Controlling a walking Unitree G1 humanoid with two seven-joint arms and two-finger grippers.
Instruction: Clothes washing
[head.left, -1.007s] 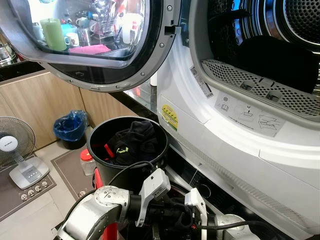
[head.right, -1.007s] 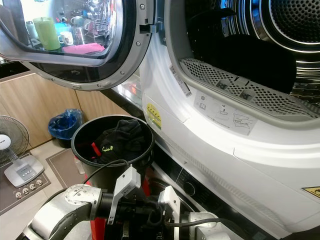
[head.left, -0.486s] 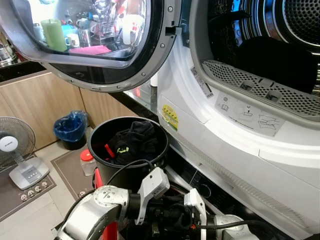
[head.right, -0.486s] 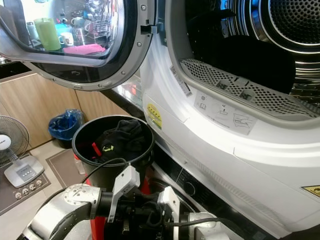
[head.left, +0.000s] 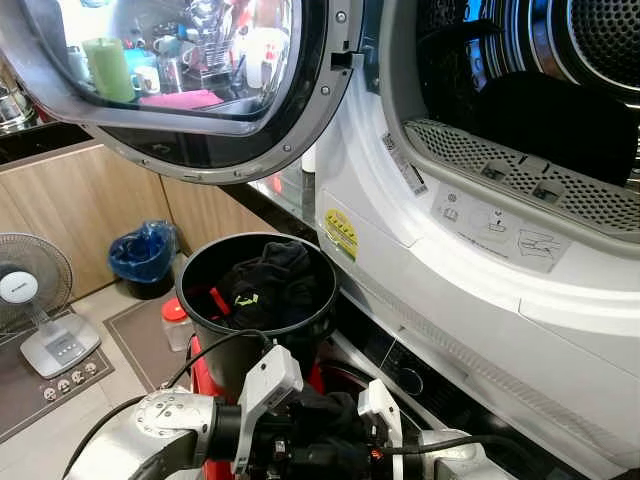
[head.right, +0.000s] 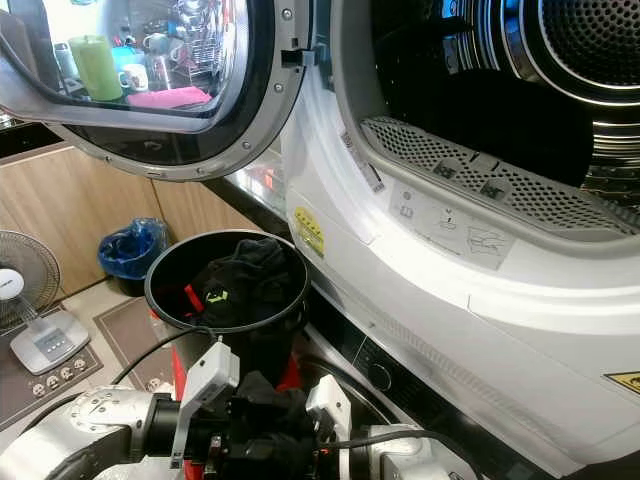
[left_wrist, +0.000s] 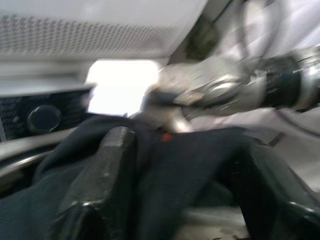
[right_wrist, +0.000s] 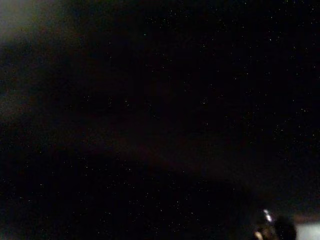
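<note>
Left gripper (left_wrist: 175, 165): fingers spread, with a dark garment (left_wrist: 190, 160) bunched between them; whether they clamp the cloth cannot be told. Right gripper (head.left: 345, 450): finger state cannot be told; it sits against the same garment low in the head views.

Change: a second ago both wrists sat about as high, with less cloth visible between them. Now cloth is heaped between them. Judgement: one garment is in hand, transfer pending.

More dark clothes (head.left: 262, 285) fill the black bucket (head.left: 200, 320), below the open door (head.left: 180, 150). Drum opening (head.left: 520, 110) is above right.

The left wrist view alone shows cloth around a finger (left_wrist: 100, 185); the right wrist view is nearly black.
</note>
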